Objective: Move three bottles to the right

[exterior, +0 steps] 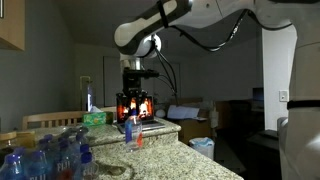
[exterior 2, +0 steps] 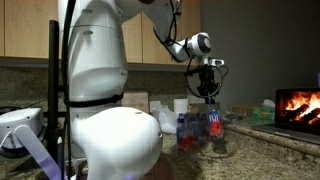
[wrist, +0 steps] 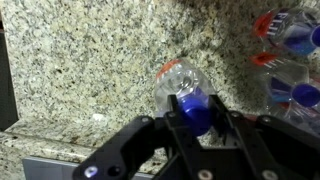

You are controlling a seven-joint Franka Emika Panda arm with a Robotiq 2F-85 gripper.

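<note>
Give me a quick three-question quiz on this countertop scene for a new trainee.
1. True or false: the bottle under the gripper lies on its side.
2. What does the counter look like? A: plain wood. B: speckled stone. C: glass.
3. Fill in: in the wrist view, the other bottles are at the ___ edge of the picture.
Key: 1 false, it stands upright; 2 B; 3 right.

The bottle (wrist: 178, 82) is clear glossy plastic, the counter (wrist: 90, 60) speckled polished stone.
</note>
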